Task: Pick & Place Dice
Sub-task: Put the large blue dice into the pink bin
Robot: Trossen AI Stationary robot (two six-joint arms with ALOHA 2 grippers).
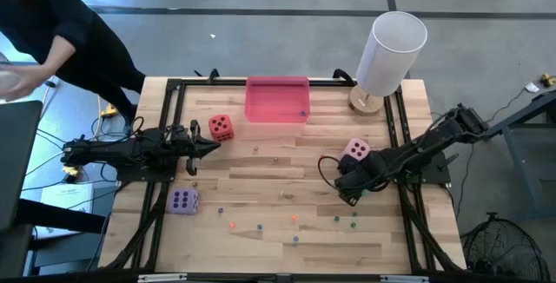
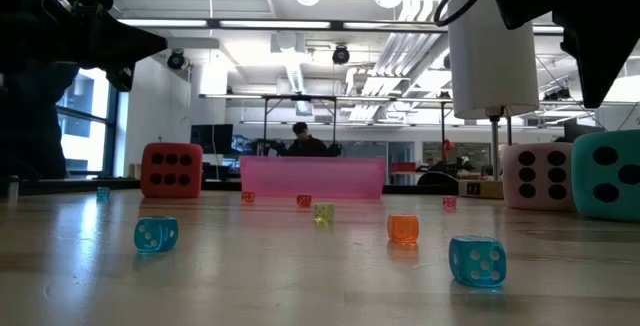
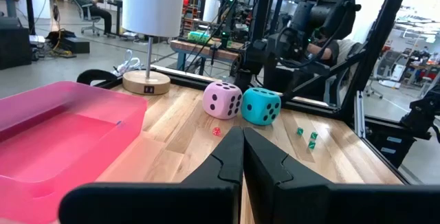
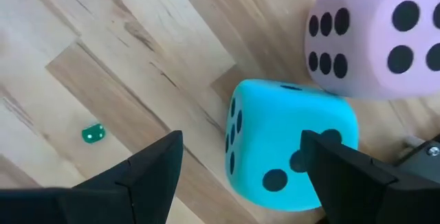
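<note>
The teal die (image 4: 289,141) rests on the table against the pink die (image 4: 375,38) at the table's right. My right gripper (image 4: 242,138) hovers open above it, pointing down, and hides it in the high view. One finger stands well clear of the die; the other is over its edge, and in the low view the gripper hangs above the teal die (image 2: 608,174). The red die (image 1: 221,127) sits to the left of the pink tray (image 1: 277,101), and the purple die (image 1: 183,200) lies near left. My left gripper (image 1: 213,147) waits shut, level, beside the red die.
Tiny coloured dice (image 1: 261,228) lie scattered over the near half of the table, also tiny dice (image 2: 476,261) close to the low camera. A white lamp (image 1: 391,53) stands at the far right corner. A person (image 1: 52,23) leans in beyond the far left corner.
</note>
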